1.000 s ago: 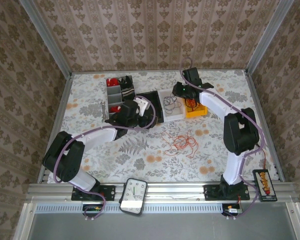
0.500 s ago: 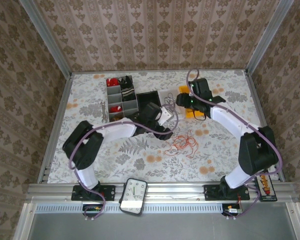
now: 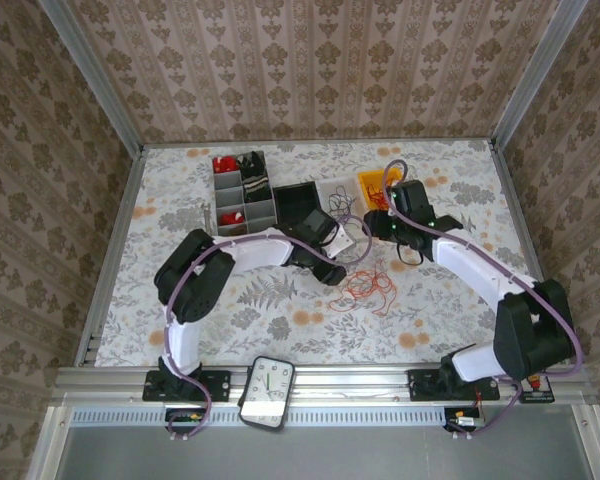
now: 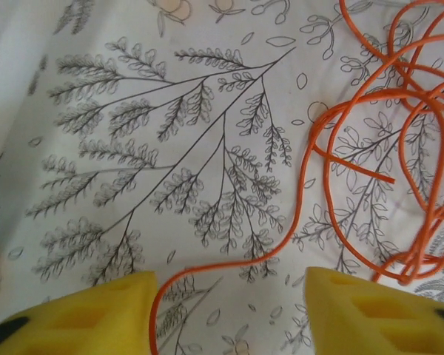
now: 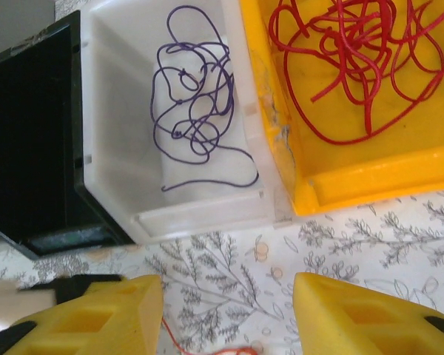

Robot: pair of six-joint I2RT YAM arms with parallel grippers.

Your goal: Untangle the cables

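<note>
Left claw (image 4: 229, 310) and right claw (image 5: 226, 310), both spread, swung inward over the floral table (image 3: 180, 195) between papered walls (image 3: 310, 60).

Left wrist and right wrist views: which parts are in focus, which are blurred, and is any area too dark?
Left wrist view: the thin orange cable and leaf-printed tablecloth are sharp, and the left gripper's yellow foam pads are soft. Right wrist view: the thin purple wire in the white plastic bin is sharp, the right gripper's yellow foam pads are slightly blurred, and the black plastic bin is too dark inside for detail.
</note>
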